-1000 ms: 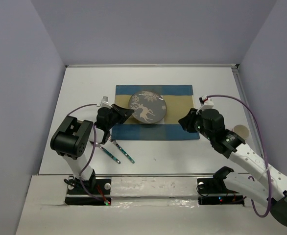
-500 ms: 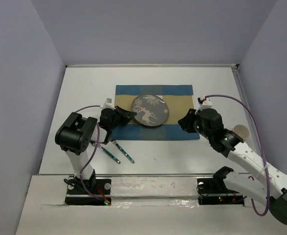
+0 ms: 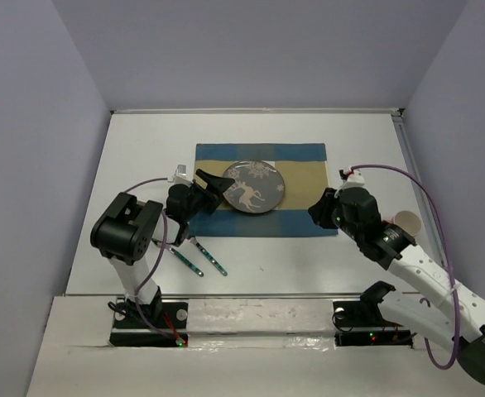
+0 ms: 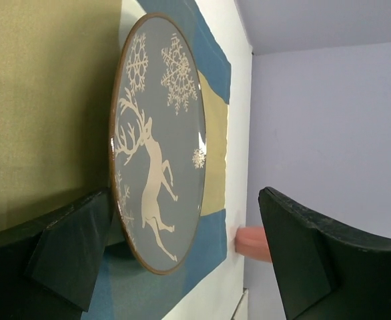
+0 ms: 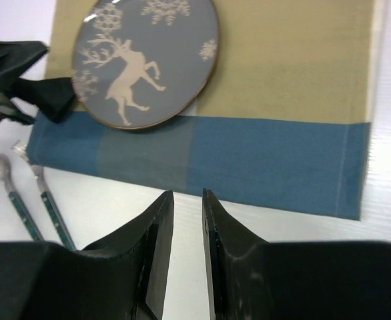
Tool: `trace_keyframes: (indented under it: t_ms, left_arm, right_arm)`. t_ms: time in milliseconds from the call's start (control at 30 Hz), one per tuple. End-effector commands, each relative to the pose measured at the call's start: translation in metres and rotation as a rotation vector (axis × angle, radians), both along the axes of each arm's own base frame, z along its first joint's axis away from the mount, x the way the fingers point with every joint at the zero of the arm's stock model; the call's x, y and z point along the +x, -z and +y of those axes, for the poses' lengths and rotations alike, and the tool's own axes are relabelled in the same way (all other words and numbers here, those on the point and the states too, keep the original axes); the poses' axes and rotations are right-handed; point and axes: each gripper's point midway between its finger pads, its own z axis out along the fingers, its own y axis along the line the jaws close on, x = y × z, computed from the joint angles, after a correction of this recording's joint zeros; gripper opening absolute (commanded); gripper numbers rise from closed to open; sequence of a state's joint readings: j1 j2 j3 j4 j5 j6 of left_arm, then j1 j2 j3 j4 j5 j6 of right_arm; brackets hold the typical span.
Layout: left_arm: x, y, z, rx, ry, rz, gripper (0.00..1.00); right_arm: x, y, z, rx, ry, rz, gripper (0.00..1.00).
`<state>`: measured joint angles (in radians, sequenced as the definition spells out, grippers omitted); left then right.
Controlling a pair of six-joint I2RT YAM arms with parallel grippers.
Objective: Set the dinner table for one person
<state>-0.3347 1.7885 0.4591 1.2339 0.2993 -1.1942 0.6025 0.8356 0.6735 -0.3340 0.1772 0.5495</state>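
A grey round plate (image 3: 253,188) with a white deer and snowflakes lies on the blue-and-tan placemat (image 3: 300,219), which is spread on the white dinner table (image 3: 143,157). My left gripper (image 3: 212,190) is open at the plate's left rim, its fingers spread wide on either side of the edge and not gripping it. In the left wrist view the plate (image 4: 159,147) fills the space ahead of the gripper (image 4: 185,200). My right gripper (image 5: 187,195) hovers over bare table just before the placemat's (image 5: 269,160) near blue band, its jaws a narrow gap apart with nothing between them.
Two green-handled pieces of cutlery (image 3: 197,256) lie on the table near the left arm's base, also seen in the right wrist view (image 5: 45,207). A peach-coloured cup (image 3: 406,222) stands at the right, behind the right arm.
My left gripper has opened and let go of the plate, which moved a little right and now rests on the placemat. The right gripper drew back slightly toward the near edge.
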Motion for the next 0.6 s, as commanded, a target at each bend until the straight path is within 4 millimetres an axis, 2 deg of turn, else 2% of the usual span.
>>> trace_keyframes:
  t_ms: [0, 33, 67, 100, 167, 300, 400, 500, 567]
  left_arm:
    - [0.005, -0.053, 0.006, 0.028, -0.039, -0.177, 0.99]
    - [0.007, -0.060, 0.011, 0.056, -0.062, -0.197, 0.99]
    - [0.003, -0.049, 0.014, 0.087, -0.064, -0.154, 0.99]
    - [0.002, -0.058, 0.018, 0.095, -0.081, -0.174, 0.99]
    - [-0.003, -0.056, 0.020, 0.116, -0.077, -0.164, 0.99]
    - [-0.011, -0.072, 0.021, 0.137, -0.061, -0.199, 0.99]
    - [-0.013, -0.062, 0.023, 0.182, -0.056, -0.168, 0.99]
    - [-0.016, -0.057, 0.022, 0.180, -0.042, -0.158, 0.99]
    - [-0.023, -0.063, 0.021, 0.172, -0.029, -0.181, 0.99]
  right_arm:
    - [0.003, -0.006, -0.032, -0.071, 0.136, -0.006, 0.31]
    - [0.001, -0.003, -0.036, -0.085, 0.153, 0.007, 0.31]
    - [0.002, -0.004, -0.043, -0.091, 0.190, 0.002, 0.31]
    - [0.001, -0.003, -0.047, -0.099, 0.206, 0.001, 0.31]
    - [0.000, -0.007, -0.055, -0.106, 0.245, -0.006, 0.32]
    - [-0.005, -0.016, -0.072, -0.109, 0.323, -0.015, 0.31]
    - [-0.004, -0.024, -0.075, -0.097, 0.343, -0.029, 0.30]
    - [-0.006, -0.023, -0.081, -0.120, 0.368, -0.017, 0.31]
    - [-0.008, -0.022, -0.102, -0.182, 0.454, -0.012, 0.34]
